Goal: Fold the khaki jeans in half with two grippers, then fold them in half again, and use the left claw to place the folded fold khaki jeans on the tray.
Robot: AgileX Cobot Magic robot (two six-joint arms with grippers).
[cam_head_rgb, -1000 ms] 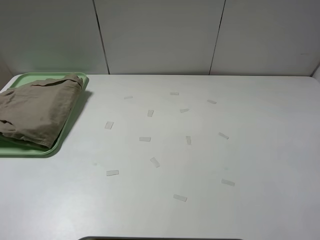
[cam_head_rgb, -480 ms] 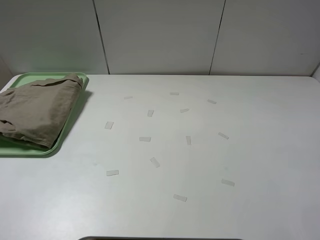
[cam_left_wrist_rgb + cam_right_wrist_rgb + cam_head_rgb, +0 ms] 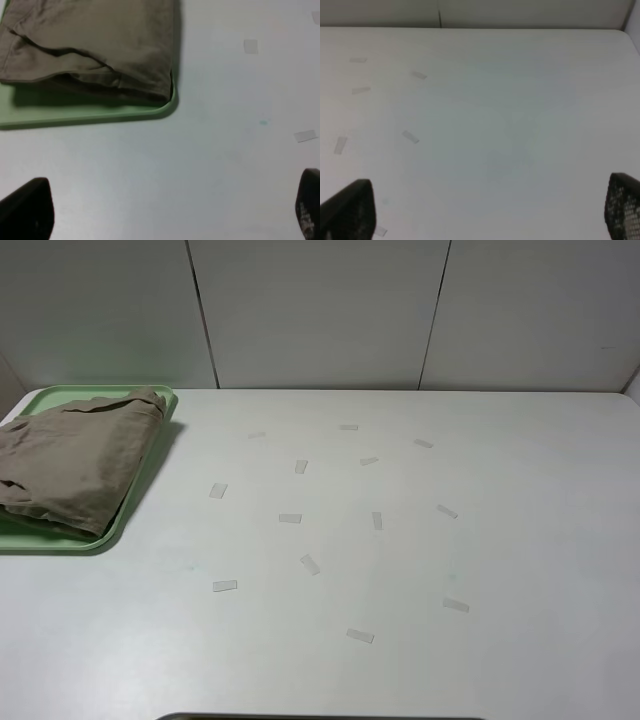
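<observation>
The folded khaki jeans (image 3: 75,463) lie on the pale green tray (image 3: 112,532) at the far left of the table. The left wrist view shows the same folded bundle (image 3: 95,45) resting on the tray (image 3: 85,116), one folded edge hanging just over the tray's corner. My left gripper (image 3: 170,215) is open over bare table, apart from the tray, with nothing between its fingers. My right gripper (image 3: 490,212) is open too, above bare white table. Neither arm appears in the exterior high view.
Several small pieces of clear tape (image 3: 290,518) are scattered across the middle of the white table (image 3: 500,540). A panelled wall (image 3: 320,310) stands behind the table's far edge.
</observation>
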